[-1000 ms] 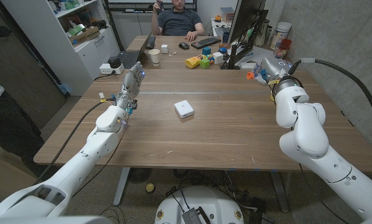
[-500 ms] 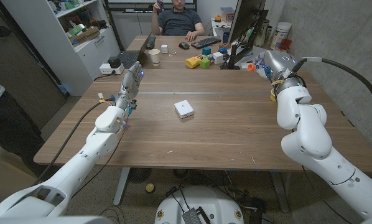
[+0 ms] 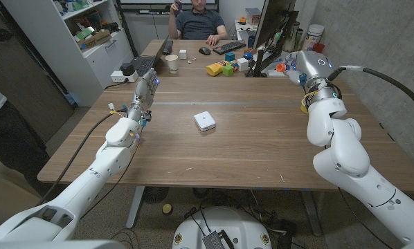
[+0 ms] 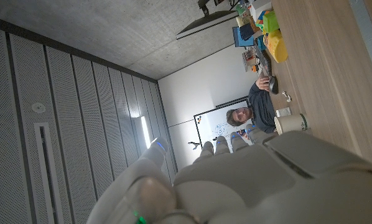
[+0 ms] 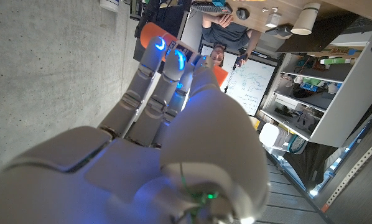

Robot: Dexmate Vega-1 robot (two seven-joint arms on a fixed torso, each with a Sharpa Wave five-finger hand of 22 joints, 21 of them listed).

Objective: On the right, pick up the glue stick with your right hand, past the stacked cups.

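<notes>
Right hand (image 3: 309, 63) raised farther back, orange glue stick (image 5: 150, 32) beyond fingers

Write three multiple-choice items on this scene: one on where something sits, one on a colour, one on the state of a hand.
1. Where does the small white box lie?
A. near the middle of the table
B. on the shelf at the far left
C. in the left hand

2. What colour is the object seen past the right hand in the right wrist view?
A. green
B. orange
C. purple

3. How is the left hand?
A. gripping the paper cup
B. pressing on the white box
C. holding nothing, fingers straight

Answers:
1 A, the head view shows the box alone on bare wood between the arms.
2 B, an orange object shows beyond the fingertips; what it is cannot be told.
3 C, the head view shows the hand raised with nothing in it, apart from cup and box.
</notes>
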